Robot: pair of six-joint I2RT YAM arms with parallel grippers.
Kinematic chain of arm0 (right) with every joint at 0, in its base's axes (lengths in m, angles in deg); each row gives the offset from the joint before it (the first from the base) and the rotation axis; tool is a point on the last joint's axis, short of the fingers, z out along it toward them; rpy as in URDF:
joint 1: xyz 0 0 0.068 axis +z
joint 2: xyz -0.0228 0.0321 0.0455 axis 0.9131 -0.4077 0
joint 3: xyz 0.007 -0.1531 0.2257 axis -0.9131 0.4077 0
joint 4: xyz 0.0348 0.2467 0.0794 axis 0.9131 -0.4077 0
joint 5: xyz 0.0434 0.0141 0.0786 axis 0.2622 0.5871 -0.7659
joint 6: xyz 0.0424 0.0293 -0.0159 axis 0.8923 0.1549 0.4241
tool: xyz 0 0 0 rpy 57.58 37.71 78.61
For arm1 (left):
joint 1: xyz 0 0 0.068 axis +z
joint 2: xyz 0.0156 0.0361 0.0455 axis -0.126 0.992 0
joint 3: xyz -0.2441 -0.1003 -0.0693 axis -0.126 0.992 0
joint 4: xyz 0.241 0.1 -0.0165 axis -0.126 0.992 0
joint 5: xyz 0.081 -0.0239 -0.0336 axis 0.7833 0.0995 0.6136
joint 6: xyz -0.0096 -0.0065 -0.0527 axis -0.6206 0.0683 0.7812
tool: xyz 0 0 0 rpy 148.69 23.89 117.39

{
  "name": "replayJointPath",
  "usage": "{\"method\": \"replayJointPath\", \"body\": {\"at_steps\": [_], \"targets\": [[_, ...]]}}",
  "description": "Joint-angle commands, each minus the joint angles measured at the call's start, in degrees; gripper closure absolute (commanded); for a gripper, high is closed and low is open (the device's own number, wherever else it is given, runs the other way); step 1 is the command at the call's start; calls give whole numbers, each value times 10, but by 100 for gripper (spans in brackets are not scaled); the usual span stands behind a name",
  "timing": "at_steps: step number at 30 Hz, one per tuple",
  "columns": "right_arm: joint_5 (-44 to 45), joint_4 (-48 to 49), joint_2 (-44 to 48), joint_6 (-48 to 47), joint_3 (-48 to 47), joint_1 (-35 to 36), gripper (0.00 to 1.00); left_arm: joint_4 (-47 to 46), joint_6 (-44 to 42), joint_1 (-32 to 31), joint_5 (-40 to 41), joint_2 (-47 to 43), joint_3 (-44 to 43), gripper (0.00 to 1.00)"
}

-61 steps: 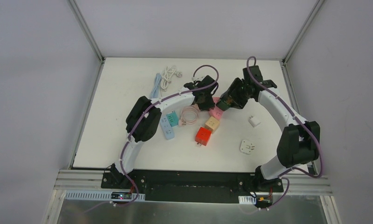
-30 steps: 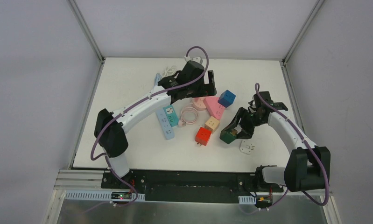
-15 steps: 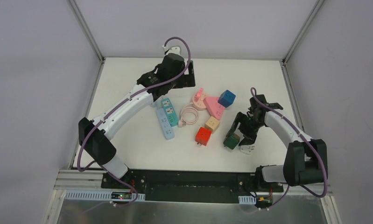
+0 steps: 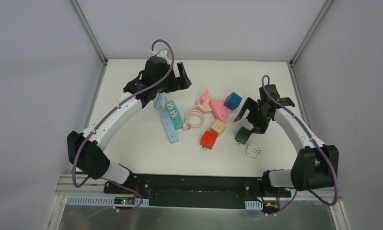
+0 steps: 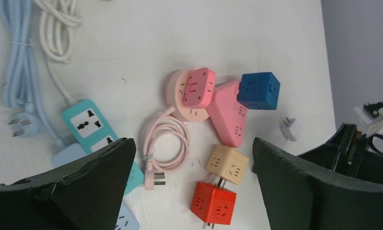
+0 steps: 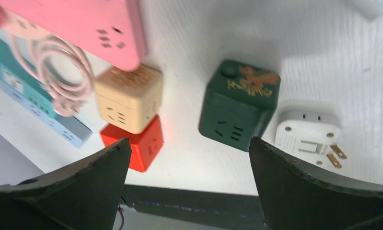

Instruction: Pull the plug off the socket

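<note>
A dark green cube plug [image 4: 242, 134] [image 6: 237, 105] rests on the table, apart from the pink wedge-shaped socket [image 4: 221, 109] [image 5: 227, 115]. My right gripper [image 4: 250, 116] [image 6: 188, 141] hangs open just above and behind the green cube, with nothing between its fingers. My left gripper [image 4: 183, 76] [image 5: 191, 143] is open and empty, high over the back left of the table, looking down on the pile. A beige cube [image 5: 226, 165] lies next to a red cube [image 5: 213, 203].
A blue cube [image 4: 232, 100] and a round pink socket [image 5: 196, 88] with a coiled pink cable [image 5: 165, 143] lie by the pink wedge. Teal [image 4: 172, 112] and light blue strips [image 4: 170, 128] lie left. A white adapter [image 4: 254, 151] sits beside the green cube. Cable bundles [image 5: 55, 28] lie at the back.
My right gripper has opened and let go of the green cube, which now lies on the table; the gripper has moved back. My left arm has swung further left and back.
</note>
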State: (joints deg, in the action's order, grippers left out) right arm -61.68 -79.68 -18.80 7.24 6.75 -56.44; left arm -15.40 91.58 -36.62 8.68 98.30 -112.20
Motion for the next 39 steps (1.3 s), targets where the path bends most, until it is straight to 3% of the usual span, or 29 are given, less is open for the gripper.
{"method": "replayJointPath", "body": {"at_steps": [1, 9, 17, 25, 39], "targets": [[60, 54, 29, 20, -56, 3, 4, -34, 27, -13, -69, 22, -21, 3], [82, 130, -53, 86, -121, 0, 5, 36, 104, -85, -49, 129, -111, 3], [62, 157, -154, 70, -166, -1, 6, 118, 125, -140, -11, 241, -215, 8], [10, 199, -194, 66, -163, 2, 11, 123, 125, -149, 13, 282, -228, 10], [15, 225, -225, 82, -169, 8, 13, 138, 137, -159, 23, 345, -255, 16]]}}
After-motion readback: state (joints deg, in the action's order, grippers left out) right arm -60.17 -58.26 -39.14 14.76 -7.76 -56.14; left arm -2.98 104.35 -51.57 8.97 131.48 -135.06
